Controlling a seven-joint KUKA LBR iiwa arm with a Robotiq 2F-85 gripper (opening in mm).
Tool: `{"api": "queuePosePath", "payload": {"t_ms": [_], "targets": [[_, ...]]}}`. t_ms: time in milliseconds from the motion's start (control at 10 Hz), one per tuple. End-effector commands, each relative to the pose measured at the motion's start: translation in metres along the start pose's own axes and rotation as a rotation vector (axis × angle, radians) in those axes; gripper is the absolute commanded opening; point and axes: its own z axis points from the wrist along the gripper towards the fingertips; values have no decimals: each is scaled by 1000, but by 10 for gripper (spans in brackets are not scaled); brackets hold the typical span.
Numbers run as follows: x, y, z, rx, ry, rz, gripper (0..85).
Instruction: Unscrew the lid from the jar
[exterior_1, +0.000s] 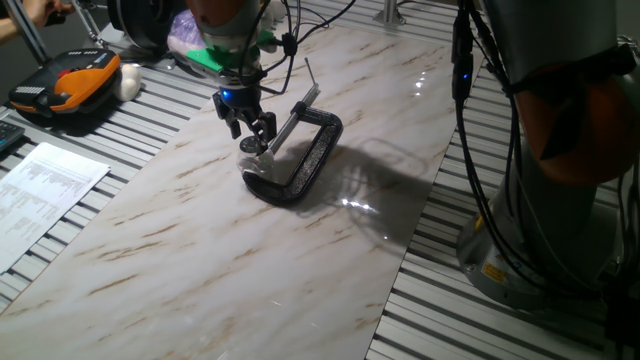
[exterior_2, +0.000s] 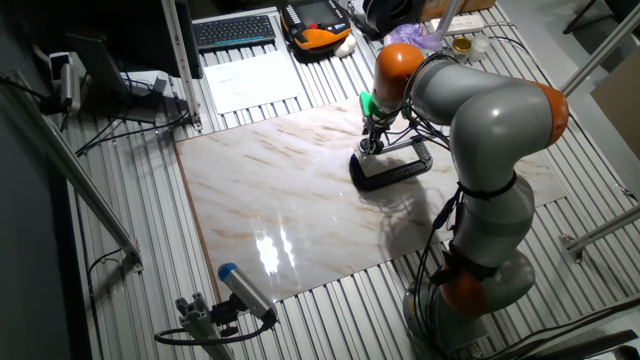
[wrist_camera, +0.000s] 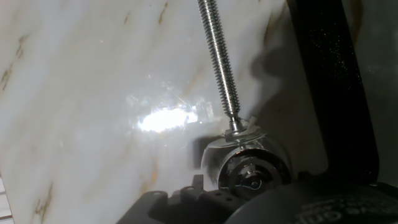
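tool (exterior_1: 262, 140) over jar (exterior_1: 252, 150) in clamp (exterior_1: 300, 160); grip open; hand view alone shows lid (wrist_camera: 249, 176).

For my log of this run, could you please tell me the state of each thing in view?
jar: upright, pinned in the clamp
lid: on the jar
C-clamp: lying flat, screw against the jar
gripper: over the jar, open

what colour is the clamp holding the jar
Black C-clamp with a silvery screw; clearest in one fixed view.
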Motion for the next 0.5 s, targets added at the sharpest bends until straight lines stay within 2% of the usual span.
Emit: {"api": "queuePosePath", "payload": {"t_ms": [0, 400], "targets": [[0, 0, 1, -1, 2, -1, 680], [-3, -4, 4, -3, 5, -15, 680]]}}
